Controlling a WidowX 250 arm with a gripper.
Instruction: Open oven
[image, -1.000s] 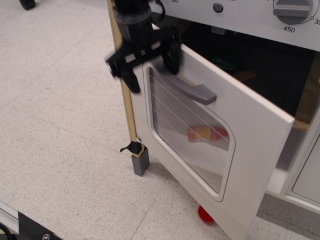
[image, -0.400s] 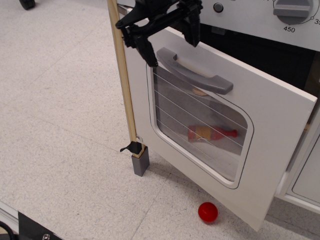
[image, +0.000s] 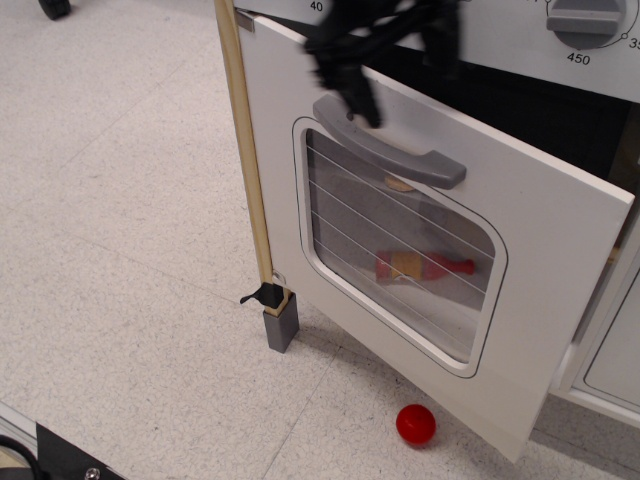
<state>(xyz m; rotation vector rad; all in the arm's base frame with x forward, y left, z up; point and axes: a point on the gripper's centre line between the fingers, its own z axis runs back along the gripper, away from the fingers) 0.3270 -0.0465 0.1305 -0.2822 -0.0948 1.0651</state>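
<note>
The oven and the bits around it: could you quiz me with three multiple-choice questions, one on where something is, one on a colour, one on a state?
1. Where is the red ball?
A. On the floor below the door's lower edge
B. Inside the oven
C. On the handle

2. What colour is the door's bar handle?
A. Red
B. Grey
C. Black

3. How does the oven door stand?
A. Fully shut
B. Taken off
C. Partly open

Answers: 1 A, the ball lies on the floor under the door. 2 B, the bar is grey against the white door. 3 C, a dark gap shows above the tilted door.
</note>
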